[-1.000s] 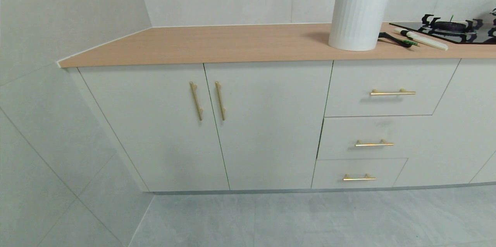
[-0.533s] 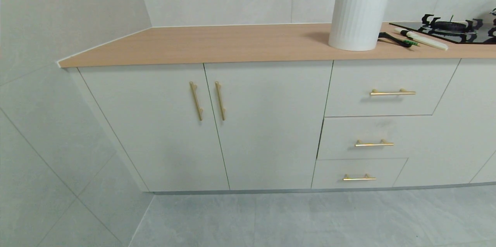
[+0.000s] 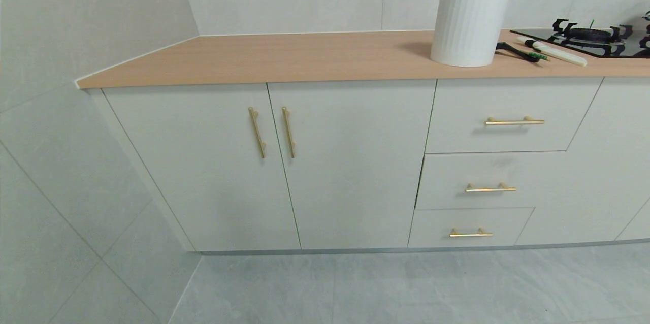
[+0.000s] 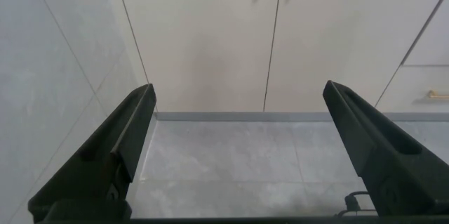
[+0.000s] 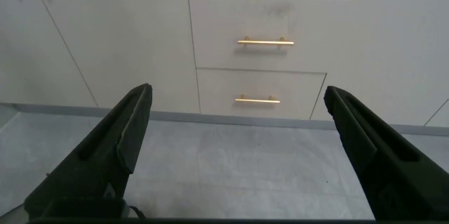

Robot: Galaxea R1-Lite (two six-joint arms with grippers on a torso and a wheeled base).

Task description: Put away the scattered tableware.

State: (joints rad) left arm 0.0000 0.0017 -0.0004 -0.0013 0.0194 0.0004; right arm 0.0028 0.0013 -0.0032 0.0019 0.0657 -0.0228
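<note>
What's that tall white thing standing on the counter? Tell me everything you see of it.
The white container is a tall cylinder with vertical ribs, widening slightly toward its top, matte like ceramic or plastic. It stands upright on the wooden countertop, near the front edge, above the top drawer. A black utensil lies beside its base; contact is unclear.
</note>
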